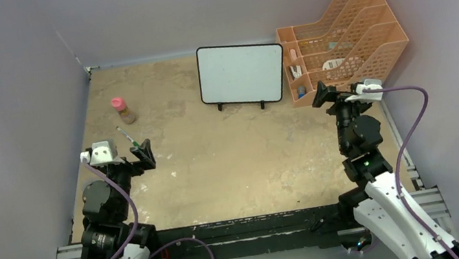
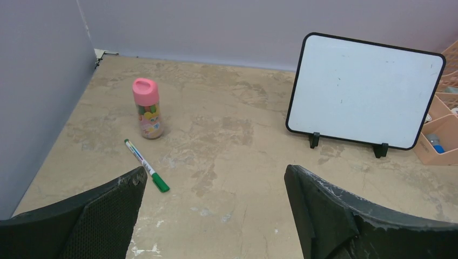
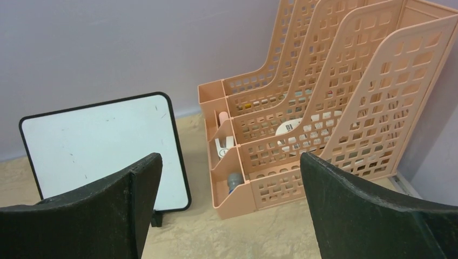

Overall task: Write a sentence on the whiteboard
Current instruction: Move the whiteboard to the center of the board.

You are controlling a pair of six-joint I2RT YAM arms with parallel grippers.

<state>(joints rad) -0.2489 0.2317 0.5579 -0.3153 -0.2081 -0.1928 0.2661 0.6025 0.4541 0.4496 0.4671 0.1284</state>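
Whiteboard (image 1: 242, 73), where is it?
Upright on its feet, just beside the orange rack (image 1: 345, 41).
And the grippers?
Left gripper (image 2: 216, 178) and right gripper (image 3: 229, 159) both gape wide, holding nothing.

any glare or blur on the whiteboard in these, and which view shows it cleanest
Top external: flat, even light, no glare on the whiteboard, though the green-capped marker is small and soft. Left wrist: cleanest look at the board, faint specks visible; the left claw looms dark at the bottom edge. Right wrist: the right claw covers the board's lower corner; the orange rack is sharp.
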